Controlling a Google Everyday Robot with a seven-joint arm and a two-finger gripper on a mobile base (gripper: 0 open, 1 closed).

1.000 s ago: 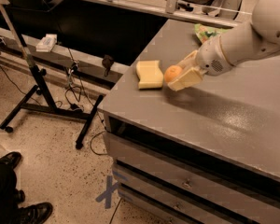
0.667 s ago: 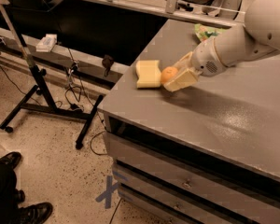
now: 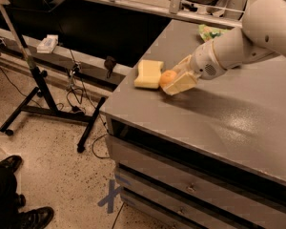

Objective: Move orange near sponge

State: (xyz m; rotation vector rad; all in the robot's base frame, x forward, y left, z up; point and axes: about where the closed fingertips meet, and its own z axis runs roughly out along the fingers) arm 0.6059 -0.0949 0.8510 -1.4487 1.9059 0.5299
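Off to the left, the black stand (image 3: 35, 78) sat on the speckled floor and somebody's dark shoes (image 3: 24, 213) poked into the corner, well clear of the action. On the grey surface (image 3: 219, 123), near its left edge, lay the pale yellow sponge (image 3: 148, 74). Right against it now was the orange (image 3: 167, 77)! 1 second before, there had been a visible gap between fruit and sponge. That gap had closed, and the orange looked to be touching the sponge's right side, or as good as.

The end effector (image 3: 174, 80) was low over the surface just right of the sponge, its 2 pale fingers (image 3: 181, 84) opening beside the orange. The white arm (image 3: 238, 44) stretched in from the right, and beyond it a green bag (image 3: 210, 31) lay at the far edge, untouched.

To my eye the carry was essentially done, and what remained was finishing the release and backing away without rolling the fruit or shoving the sponge.
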